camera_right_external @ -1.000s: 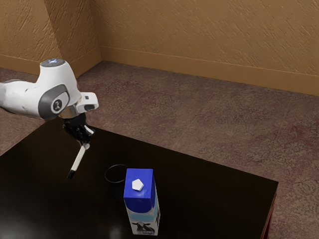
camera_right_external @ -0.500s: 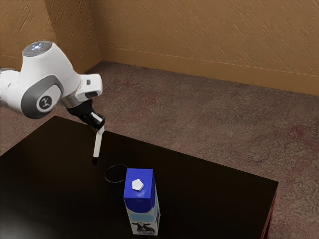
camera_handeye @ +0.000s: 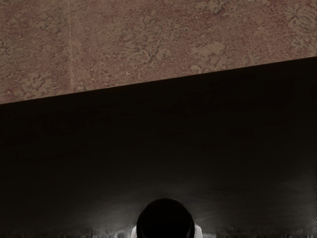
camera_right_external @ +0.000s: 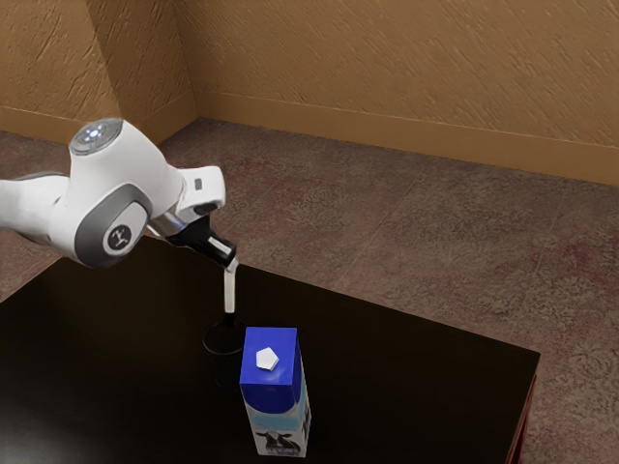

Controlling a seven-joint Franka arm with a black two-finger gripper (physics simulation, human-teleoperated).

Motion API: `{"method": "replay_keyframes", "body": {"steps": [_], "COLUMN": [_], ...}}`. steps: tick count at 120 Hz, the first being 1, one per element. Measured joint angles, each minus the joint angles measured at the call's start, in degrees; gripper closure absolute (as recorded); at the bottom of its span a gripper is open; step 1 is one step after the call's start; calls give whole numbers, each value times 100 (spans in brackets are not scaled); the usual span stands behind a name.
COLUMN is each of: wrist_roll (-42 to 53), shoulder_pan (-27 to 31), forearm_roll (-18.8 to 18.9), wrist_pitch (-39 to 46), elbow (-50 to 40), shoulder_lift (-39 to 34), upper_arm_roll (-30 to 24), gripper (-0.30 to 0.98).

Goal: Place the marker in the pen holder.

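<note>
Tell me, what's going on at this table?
A robot arm is putting a marker away. Its gripper is shut on the marker, which hangs nearly upright with its dark tip down. In the exterior view, that tip overlaps the far rim of the dark pen holder; I can't tell whether it has dipped inside. The marker isn't released yet. A blue-topped milk carton stands by the holder.

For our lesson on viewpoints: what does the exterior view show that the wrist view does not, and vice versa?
Exterior view: milk carton, wall, round pen holder, and a side-on look at the marker held in the pincer.
Wrist view: a close-up of a rounded black shape, possibly the marker's end.
Both: dark tabletop, patterned carpet.
</note>
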Motion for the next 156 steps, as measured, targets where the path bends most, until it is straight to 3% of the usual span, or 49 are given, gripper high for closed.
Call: {"method": "replay_keyframes", "body": {"steps": [103, 132, 140, 149, 156], "wrist_roll": [-70, 106, 149, 170, 166], "shoulder_pan": [11, 83, 221, 324, 486], "forearm_roll": [-292, -422, -395, 41, 251], "wrist_pitch": [-87, -193, -552, -1870, -2906], "elbow": [-693, -653, 27, 2202, 3351], "shoulder_lift": [-158, -193, -287, 294, 707], "upper_arm_roll": [-26, -102, -35, 215, 278], "gripper": [78, 30, 22, 15, 12]}}
